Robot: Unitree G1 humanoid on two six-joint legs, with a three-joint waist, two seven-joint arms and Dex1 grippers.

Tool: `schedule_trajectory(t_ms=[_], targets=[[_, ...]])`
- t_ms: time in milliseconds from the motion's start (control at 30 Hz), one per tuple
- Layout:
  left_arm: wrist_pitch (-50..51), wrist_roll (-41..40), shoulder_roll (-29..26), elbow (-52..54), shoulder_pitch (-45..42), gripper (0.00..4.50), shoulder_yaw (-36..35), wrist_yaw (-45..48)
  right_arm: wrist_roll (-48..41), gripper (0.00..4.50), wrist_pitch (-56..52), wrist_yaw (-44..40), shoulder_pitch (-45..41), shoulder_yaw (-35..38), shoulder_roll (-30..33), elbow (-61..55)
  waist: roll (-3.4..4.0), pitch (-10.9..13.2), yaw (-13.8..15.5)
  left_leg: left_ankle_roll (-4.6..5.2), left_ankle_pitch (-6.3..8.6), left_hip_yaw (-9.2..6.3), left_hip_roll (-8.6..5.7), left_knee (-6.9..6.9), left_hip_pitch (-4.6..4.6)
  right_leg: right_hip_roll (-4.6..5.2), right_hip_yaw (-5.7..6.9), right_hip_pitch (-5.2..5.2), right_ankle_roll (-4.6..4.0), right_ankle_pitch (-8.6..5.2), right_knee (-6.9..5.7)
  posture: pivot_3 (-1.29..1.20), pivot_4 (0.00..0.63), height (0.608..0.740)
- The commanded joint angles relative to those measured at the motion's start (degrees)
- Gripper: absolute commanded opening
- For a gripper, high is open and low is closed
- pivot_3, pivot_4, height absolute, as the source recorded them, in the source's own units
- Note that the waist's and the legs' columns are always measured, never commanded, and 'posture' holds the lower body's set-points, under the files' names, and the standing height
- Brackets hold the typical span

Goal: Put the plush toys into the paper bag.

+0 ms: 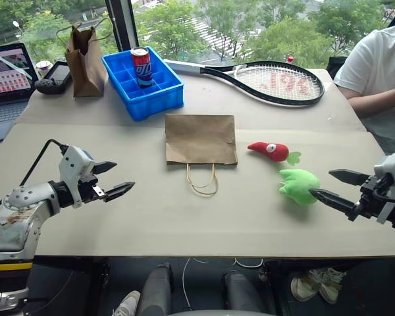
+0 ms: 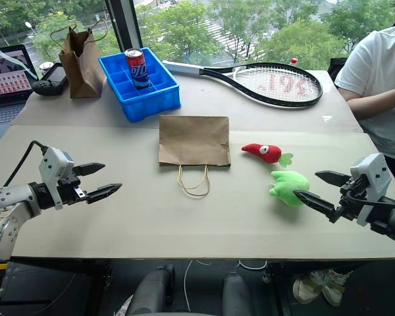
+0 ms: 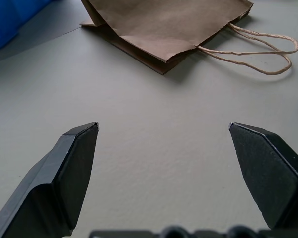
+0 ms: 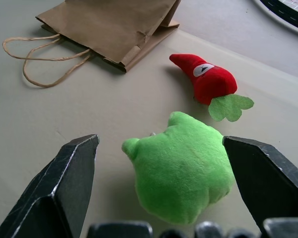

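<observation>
Bag is my landmark: the light-brown paper one lies flat mid-bench, twine handles trailing toward me. To its right I see the red chili toy, and just nearer me than that, the lime-green toy. My right claw stands wide open, empty, one tip just beside the green toy. My left claw hangs left of the bag, also spread wide, holding nothing. Beyond the bag sits a blue tray with a red-and-blue can; its lettering I can't make out. The racket strings show red markings I can't read.
</observation>
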State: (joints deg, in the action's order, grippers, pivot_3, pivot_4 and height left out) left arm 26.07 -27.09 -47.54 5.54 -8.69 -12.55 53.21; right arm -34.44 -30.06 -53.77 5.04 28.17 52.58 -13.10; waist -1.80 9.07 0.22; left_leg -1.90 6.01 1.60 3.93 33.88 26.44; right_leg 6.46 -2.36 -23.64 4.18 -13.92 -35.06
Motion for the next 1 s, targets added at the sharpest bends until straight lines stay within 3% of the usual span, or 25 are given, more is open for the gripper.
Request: schedule_trajectory(t_ms=[33, 133, 267, 367, 567, 667, 967, 1000], targets=[[1.6, -3.62, -1.32, 0.85, -2.94, 4.5, -1.16, 3.96, -3.03, 4.44, -1.59, -0.14, -2.64, 2.47, 1.65, -3.84, 0.0, 0.0, 0.01, 0.0, 0.0, 0.0, 0.0, 0.0, 0.0, 0.0, 0.0, 0.0, 0.0, 0.0, 0.0, 0.0, 0.15, 0.74], [1.62, -6.15, -4.0, 1.58, -7.45, 4.5, 1.22, 12.7, -9.7, 4.44, -9.06, -2.06, -6.08, 0.81, 6.5, -11.19, 0.15, 0.27, 0.0, -0.01, -0.01, 0.0, 0.0, 0.06, 0.01, 0.0, -0.01, 0.2, 0.03, 0.05, -0.11, 0.0, 0.15, 0.74], [-5.33, 1.44, -5.03, -2.41, -11.54, 4.5, 8.15, 17.3, -14.06, 4.44, -14.85, -2.74, -8.18, -1.78, 10.12, -15.48, 0.18, 0.29, 0.14, -0.02, 0.0, -0.01, 0.06, 0.02, -0.26, -0.04, 0.04, 0.22, 0.0, 0.09, 0.01, 0.0, 0.15, 0.74], [-13.45, 8.65, -2.17, -9.61, -20.03, 4.5, 14.89, 18.79, -16.01, 4.44, -17.28, -2.08, -11.88, -5.43, 11.96, -18.36, 0.18, 0.31, 0.49, -0.01, 0.0, 0.02, 0.02, 0.06, -0.18, 0.0, 0.02, 0.28, -0.01, 0.09, 0.13, 0.0, 0.15, 0.74], [-26.84, 16.38, 6.04, -22.74, -31.78, 4.5, 23.52, 22.96, -17.3, 4.44, -19.41, 2.82, -15.34, -10.45, 9.65, -23.55, 0.12, 0.34, 0.85, 0.05, -0.03, 0.0, 0.02, 0.42, 0.56, -0.04, 0.03, 0.09, -0.1, 0.28, 0.04, 0.0, 0.15, 0.74], [-30.89, 18.21, 10.43, -28.18, -35.53, 4.5, 25.64, 24.04, -18.66, 4.44, -20.6, 4.94, -14.86, -11.39, 8.58, -26.08, 0.11, 0.34, 0.91, 0.63, -0.24, -0.02, 0.02, 0.75, 0.9, -0.07, 0.02, -0.11, -0.1, 0.39, -0.1, 0.0, 0.15, 0.74], [-44.34, 23.92, 18.7, -44.57, -42.51, 4.5, 29.49, 26.56, -22.52, 4.44, -22.57, 14.67, -9.94, -7.95, 4.6, -33.11, 0.08, 0.36, 0.65, 0.73, -0.23, -0.09, 0.04, 0.99, 0.97, -0.15, -0.03, -0.22, 0.11, 0.48, -0.44, 0.0, 0.15, 0.74], [-44.7, 24.06, 19.73, -46.17, -43.47, 4.24, 29.34, 26.27, -22.54, 4.48, -22.51, 15.44, -8.99, -7.32, 4.37, -33.6, 0.07, 0.36, 0.63, 0.73, -0.23, -0.09, 0.04, 1.05, 0.98, -0.14, -0.04, -0.22, 0.08, 0.46, -0.52, 0.0, 0.15, 0.74]])
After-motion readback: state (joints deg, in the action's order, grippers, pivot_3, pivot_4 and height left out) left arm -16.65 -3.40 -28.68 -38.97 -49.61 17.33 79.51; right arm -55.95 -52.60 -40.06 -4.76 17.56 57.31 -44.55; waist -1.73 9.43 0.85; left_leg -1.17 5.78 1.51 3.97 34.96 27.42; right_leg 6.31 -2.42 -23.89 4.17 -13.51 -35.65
